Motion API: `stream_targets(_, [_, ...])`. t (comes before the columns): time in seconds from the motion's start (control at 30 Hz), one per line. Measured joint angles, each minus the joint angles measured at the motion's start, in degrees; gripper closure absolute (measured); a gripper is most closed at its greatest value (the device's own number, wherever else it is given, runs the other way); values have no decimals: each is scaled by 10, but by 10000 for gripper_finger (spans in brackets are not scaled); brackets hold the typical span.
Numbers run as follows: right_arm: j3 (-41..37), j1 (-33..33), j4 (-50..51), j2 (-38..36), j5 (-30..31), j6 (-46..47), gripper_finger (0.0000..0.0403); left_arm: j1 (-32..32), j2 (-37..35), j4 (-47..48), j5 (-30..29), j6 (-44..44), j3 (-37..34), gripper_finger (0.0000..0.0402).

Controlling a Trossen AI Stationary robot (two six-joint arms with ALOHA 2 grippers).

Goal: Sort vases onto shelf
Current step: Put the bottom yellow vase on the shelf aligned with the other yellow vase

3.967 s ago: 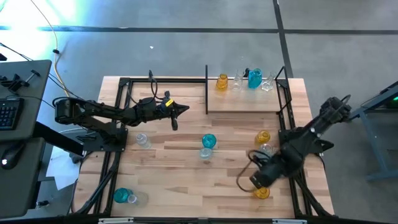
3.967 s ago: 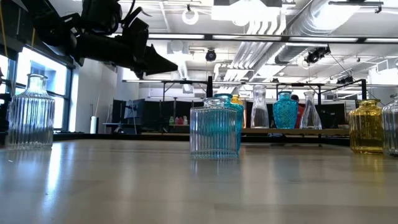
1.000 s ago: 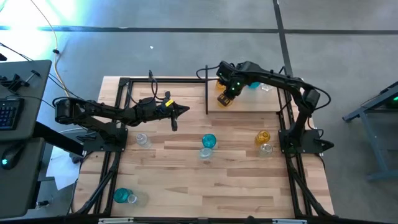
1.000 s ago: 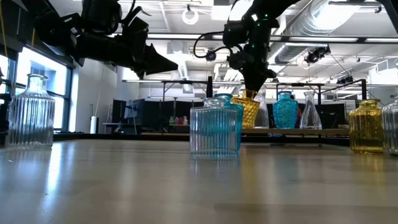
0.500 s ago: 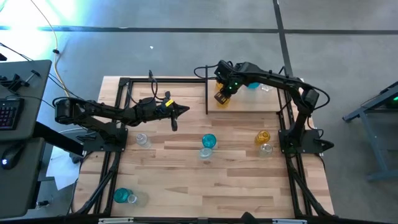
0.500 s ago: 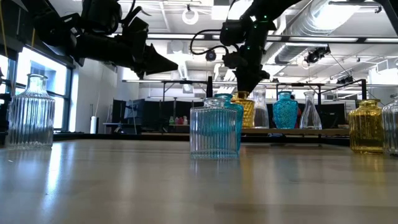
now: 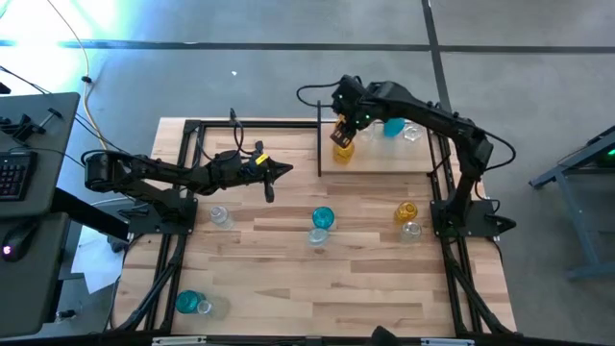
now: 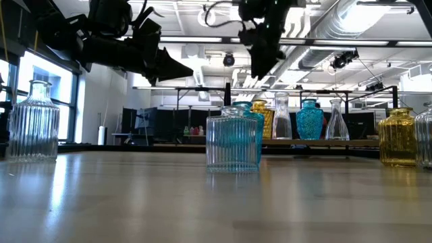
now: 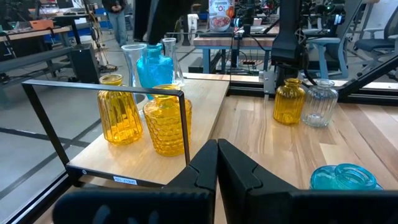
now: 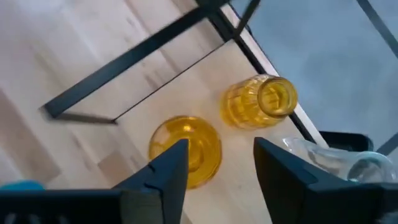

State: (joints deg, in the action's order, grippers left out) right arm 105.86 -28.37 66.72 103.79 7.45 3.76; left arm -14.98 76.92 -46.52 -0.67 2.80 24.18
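Vases stand partly on the shelf [image 7: 404, 161] at the bench's [image 7: 288, 279] far edge and partly on the bench itself; the shelf holds two amber vases at its left end, a faceted one [image 7: 342, 150] in front and a ribbed one [image 9: 119, 116] behind it, with a teal vase [image 7: 393, 126] and clear ones [image 7: 411, 134] further along; on the bench stand a teal and clear pair [image 7: 320, 223] in the middle, an amber and clear pair [image 7: 407, 218] towards the right, a clear vase [image 7: 220, 217] at left, and a teal and clear pair [image 7: 192, 304] at the near left corner; the right arm reaches over the shelf's left end, its right gripper [image 10: 214, 165] above the faceted amber vase, jaws parted and empty; the left gripper [image 7: 285, 170] hangs over the bench left of the shelf, fingers pressed together, holding nothing.
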Motion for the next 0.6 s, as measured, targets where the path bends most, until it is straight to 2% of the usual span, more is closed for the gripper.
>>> stream_targets(0.17, [5, 27, 34, -1, 1, -12, 299, 0, 0, 1, 0, 0, 0, 401])
stream_targets(0.33, [-76, 61, 12, -10, 17, -3, 386, 0, 0, 11, 0, 0, 0, 401])
stream_targets(0.6, [-263, 103, -143, -70, 20, 65, 394, 0, 0, 22, 0, -2, 0, 401])
